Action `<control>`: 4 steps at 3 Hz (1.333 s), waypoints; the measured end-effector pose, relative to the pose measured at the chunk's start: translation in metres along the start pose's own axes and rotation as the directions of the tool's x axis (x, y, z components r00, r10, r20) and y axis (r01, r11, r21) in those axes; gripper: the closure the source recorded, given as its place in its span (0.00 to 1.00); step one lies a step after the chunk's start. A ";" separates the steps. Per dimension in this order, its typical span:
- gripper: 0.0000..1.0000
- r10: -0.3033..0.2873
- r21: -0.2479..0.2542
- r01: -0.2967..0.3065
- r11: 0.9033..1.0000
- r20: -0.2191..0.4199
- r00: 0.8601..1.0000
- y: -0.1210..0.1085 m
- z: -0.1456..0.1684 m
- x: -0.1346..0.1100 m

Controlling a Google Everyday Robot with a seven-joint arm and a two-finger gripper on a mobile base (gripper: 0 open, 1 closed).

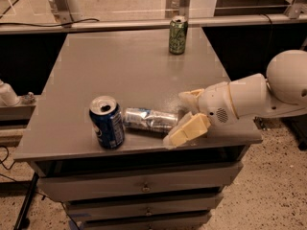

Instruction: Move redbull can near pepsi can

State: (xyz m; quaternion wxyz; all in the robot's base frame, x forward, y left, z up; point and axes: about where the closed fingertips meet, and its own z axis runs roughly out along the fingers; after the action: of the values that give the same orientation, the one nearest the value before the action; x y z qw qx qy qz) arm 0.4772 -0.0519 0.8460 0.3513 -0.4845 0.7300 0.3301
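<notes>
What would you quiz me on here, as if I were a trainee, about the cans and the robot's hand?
1. True or false: the redbull can stands upright beside the pepsi can.
2. Which can stands at the far edge of the table? A) pepsi can B) green can C) redbull can
3. Where is the hand?

Key:
1. False. The redbull can lies on its side, close to the right of the upright pepsi can.
2. B.
3. At the redbull can's right end, near the table's front edge, with its fingers spread open.
</notes>
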 end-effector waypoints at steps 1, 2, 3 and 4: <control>0.00 0.000 0.002 0.000 1.000 -0.001 1.000 0.000 0.000 0.000; 0.00 -0.016 0.082 0.016 0.996 -0.002 1.000 -0.011 -0.021 -0.004; 0.00 -0.065 0.217 0.067 0.974 -0.014 0.998 -0.034 -0.066 -0.019; 0.00 -0.121 0.380 0.121 0.917 -0.024 0.992 -0.063 -0.129 -0.043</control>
State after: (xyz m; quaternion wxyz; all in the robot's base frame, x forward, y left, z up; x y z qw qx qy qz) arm 0.5240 -0.1575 0.9416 0.4586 -0.4512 0.7487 0.1597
